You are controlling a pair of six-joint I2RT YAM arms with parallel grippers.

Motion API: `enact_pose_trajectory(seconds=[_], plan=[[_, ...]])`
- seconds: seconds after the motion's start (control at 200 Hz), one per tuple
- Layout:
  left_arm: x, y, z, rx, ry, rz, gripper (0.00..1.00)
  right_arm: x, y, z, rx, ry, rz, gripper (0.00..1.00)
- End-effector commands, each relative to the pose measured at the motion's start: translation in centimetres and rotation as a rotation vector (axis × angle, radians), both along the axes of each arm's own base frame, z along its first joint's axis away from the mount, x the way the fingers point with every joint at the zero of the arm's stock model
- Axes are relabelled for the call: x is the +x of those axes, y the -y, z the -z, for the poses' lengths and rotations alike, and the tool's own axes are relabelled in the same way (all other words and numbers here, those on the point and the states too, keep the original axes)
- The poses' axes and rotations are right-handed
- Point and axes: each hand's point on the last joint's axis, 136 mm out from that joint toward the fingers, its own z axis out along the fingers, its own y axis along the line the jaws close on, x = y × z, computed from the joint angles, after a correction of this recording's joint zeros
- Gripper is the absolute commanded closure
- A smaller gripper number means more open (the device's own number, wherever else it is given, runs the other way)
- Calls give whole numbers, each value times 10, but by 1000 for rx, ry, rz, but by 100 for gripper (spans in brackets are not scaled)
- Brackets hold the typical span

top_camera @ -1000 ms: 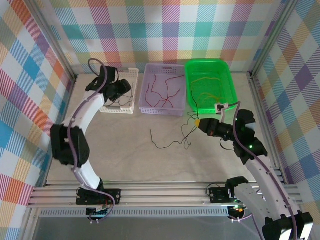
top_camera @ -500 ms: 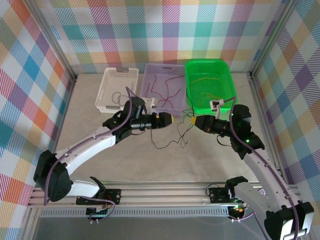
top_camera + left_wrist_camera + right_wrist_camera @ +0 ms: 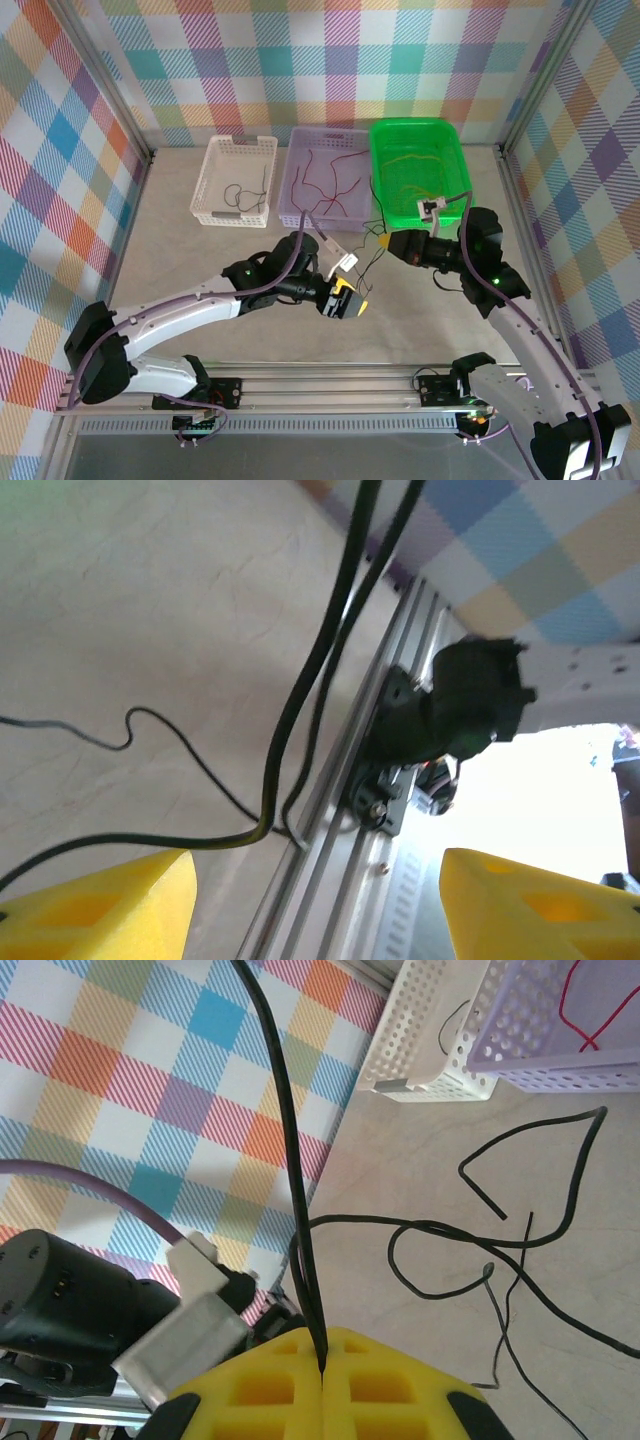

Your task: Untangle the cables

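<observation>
Baskets stand in a row at the far side of the pale table (image 3: 200, 270), three of them: a white plastic basket with holes (image 3: 228, 218), a pale purple plastic basket (image 3: 330, 131) and a bright green plastic basket (image 3: 410, 123). Thin black cables (image 3: 235, 193) lie in the white one, thin dark red cables (image 3: 325, 185) in the purple one and thin yellow cables (image 3: 410, 160) in the green one. Each bunch is too fine to count. More loose black cables (image 3: 440, 1225) lie tangled on the table between the two claws. The right claw (image 3: 322, 1360) has its yellow fingers pressed together, pinching one black cable (image 3: 286, 1110) that runs up out of the picture. The left claw (image 3: 315, 910) has its yellow fingers spread wide and holds nothing. Both its fingers are cut off at the bottom edge.
</observation>
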Motion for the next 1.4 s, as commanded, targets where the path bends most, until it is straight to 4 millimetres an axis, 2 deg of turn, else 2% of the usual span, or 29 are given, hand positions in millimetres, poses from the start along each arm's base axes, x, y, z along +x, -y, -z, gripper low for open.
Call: enact_pose_trajectory(seconds=[0.0, 0.2, 0.355, 0.56, 0.74, 0.895, 1.085, 1.165, 1.245, 1.365, 1.395], plan=[[9, -7, 14, 66, 65, -21, 35, -7, -5, -17, 23, 20, -35, 100], [28, -26, 17, 117, 142, -157, 37, -12, -5, -20, 17, 29, -43, 100], [30, -38, 21, 100, 171, -211, 37, -14, -6, -21, 25, 29, -55, 100], [28, -35, 39, 135, 177, -194, 37, -16, -10, -24, 36, 28, -80, 100], [26, -26, 40, 101, 176, -164, 37, -18, -14, -23, 43, 26, -97, 100], [27, -22, 48, 100, 174, -157, 38, -20, -17, -24, 50, 26, -108, 100], [27, -19, 52, 85, 168, -150, 51, -20, -19, -23, 51, 16, -115, 100], [27, -19, 56, 88, 164, -151, 61, -20, -19, -23, 52, 17, -118, 100], [27, -21, 57, 90, 163, -158, 76, -20, -18, -22, 46, 18, -111, 100], [27, -25, 45, 66, 172, -179, 100, -17, -17, -12, 23, 3, -92, 100], [27, -26, 40, 59, 173, -190, 100, -16, -16, -7, 14, -4, -84, 100]])
